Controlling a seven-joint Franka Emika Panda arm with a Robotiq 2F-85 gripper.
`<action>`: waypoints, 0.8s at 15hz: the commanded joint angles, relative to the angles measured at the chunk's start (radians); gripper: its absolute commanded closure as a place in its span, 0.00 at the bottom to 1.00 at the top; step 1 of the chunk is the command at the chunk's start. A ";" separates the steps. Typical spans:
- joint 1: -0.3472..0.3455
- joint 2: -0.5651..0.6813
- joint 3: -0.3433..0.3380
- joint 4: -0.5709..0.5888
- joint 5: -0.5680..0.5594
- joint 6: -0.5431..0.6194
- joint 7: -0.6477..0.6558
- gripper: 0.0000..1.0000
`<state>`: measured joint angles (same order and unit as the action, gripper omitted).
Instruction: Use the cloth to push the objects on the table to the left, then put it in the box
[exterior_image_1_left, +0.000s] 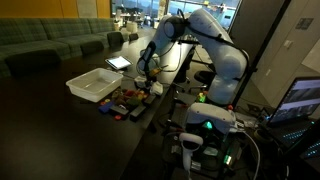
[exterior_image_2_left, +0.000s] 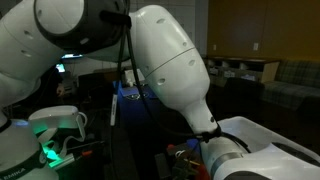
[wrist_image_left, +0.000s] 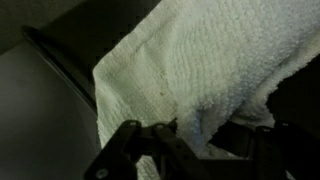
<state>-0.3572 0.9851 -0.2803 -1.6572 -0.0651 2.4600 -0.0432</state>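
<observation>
In the wrist view a white terry cloth (wrist_image_left: 190, 60) fills most of the frame and hangs over a dark table. My gripper (wrist_image_left: 195, 135) is at the bottom edge, its dark fingers pinching a fold of the cloth. In an exterior view the gripper (exterior_image_1_left: 147, 74) is low over the dark table, just behind several small colourful objects (exterior_image_1_left: 128, 100). The white box (exterior_image_1_left: 93, 84) stands beside those objects, open on top. The cloth can be made out in only one exterior view.
A tablet (exterior_image_1_left: 118, 62) lies on the table behind the box. A green couch (exterior_image_1_left: 50, 42) runs along the back. In an exterior view the arm's white links (exterior_image_2_left: 170, 60) block most of the scene. A laptop (exterior_image_1_left: 300, 98) stands at the edge.
</observation>
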 joint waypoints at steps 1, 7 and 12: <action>0.068 -0.093 -0.082 -0.146 -0.067 0.005 0.059 0.87; 0.148 -0.166 -0.125 -0.329 -0.156 -0.002 0.115 0.87; 0.193 -0.194 -0.086 -0.441 -0.139 -0.034 0.138 0.87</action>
<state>-0.1966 0.8462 -0.3814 -2.0147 -0.1935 2.4528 0.0649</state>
